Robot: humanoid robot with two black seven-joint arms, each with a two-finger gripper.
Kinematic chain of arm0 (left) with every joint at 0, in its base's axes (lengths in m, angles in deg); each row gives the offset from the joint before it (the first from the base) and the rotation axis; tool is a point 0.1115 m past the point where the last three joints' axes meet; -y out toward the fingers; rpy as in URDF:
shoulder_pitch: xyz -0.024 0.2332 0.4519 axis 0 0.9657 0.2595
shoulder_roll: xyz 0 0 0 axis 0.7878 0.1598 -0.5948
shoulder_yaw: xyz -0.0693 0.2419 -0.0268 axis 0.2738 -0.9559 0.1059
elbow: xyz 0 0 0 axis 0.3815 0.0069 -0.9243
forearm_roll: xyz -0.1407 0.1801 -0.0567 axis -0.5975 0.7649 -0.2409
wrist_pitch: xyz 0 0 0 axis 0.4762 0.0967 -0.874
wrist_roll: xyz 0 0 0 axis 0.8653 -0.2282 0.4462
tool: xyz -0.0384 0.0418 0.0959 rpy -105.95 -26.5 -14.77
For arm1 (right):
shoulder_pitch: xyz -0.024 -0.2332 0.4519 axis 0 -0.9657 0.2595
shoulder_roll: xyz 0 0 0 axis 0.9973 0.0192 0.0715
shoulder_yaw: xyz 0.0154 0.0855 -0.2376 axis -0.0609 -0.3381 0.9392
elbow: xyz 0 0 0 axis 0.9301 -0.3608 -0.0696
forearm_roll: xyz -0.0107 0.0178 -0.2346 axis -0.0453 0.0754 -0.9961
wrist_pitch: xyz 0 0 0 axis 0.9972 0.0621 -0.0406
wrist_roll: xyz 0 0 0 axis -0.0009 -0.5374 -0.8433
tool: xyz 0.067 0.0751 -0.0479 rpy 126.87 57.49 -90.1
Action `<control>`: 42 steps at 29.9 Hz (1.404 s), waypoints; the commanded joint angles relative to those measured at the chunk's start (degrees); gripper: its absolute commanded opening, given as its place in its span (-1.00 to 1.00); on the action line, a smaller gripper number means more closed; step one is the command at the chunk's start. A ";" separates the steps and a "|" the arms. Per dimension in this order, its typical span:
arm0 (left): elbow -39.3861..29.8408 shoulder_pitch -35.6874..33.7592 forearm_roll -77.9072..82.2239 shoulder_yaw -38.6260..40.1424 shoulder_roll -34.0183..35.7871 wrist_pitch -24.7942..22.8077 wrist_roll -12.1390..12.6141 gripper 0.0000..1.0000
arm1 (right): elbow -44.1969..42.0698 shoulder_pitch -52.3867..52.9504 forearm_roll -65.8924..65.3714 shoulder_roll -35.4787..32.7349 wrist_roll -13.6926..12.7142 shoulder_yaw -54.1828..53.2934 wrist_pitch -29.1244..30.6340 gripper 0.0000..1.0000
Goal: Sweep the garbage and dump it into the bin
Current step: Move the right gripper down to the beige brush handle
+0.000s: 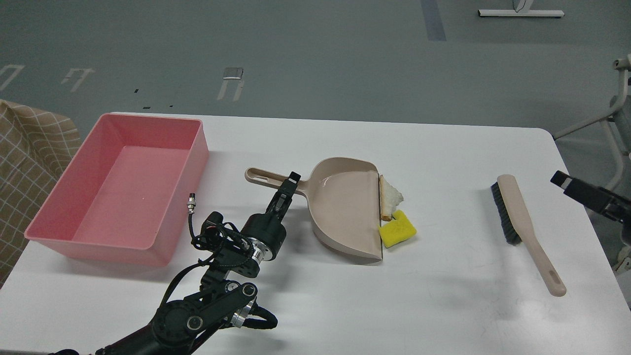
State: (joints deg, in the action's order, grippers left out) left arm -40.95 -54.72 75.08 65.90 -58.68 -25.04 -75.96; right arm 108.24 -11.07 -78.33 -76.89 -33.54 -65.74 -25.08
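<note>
Landmark: beige plastic dustpan (345, 207) with long handle, lying flat mid-worktop (305, 305), which is white.

Garbage: white bread wedge with brown crust (390, 197), touching the dustpan's open lip, crust edge against it. Bright yellow spongy chunk (397, 230) just beside the lip, nearer me than the bread, touching it or nearly so. Neither is in the pan.

Handling, as judged: both scraps light, soft, crushable; bread likely to crumble. Better pushed than pinched.

Pink rectangular plastic tub (162, 246), rimmed: well left of the dustpan, nothing visible inside.

Beige hand brush with dark bristles (517, 217): well right of the dustpan. Stiff, light; take hold on its bare tapered handle.

Left claw (291, 183): at the dustpan handle near the pan's neck, fingers narrow; grip or mere contact — cannot tell.

Right claw (567, 182): right of the brush, apart from it; opening cannot be told.
</note>
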 commanded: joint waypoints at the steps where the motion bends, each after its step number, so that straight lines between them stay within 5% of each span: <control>1: 0.00 0.01 0.00 0.00 -0.08 0.00 0.00 -0.36 | -0.22 1.19 -5.78 -0.06 0.15 3.41 -0.01 0.91; 31: 0.00 -0.08 0.00 0.00 0.01 0.00 -0.09 -0.34 | -5.66 3.22 -16.60 2.14 0.33 13.08 -0.01 0.85; 42: 0.00 -0.08 0.00 0.09 0.18 0.00 -0.09 -0.34 | -6.54 3.04 -17.57 2.49 0.15 14.22 -0.01 0.64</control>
State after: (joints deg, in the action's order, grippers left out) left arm -40.95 -54.80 75.09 65.91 -58.58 -25.04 -76.05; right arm 102.37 -8.07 -95.22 -74.67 -33.37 -52.20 -25.09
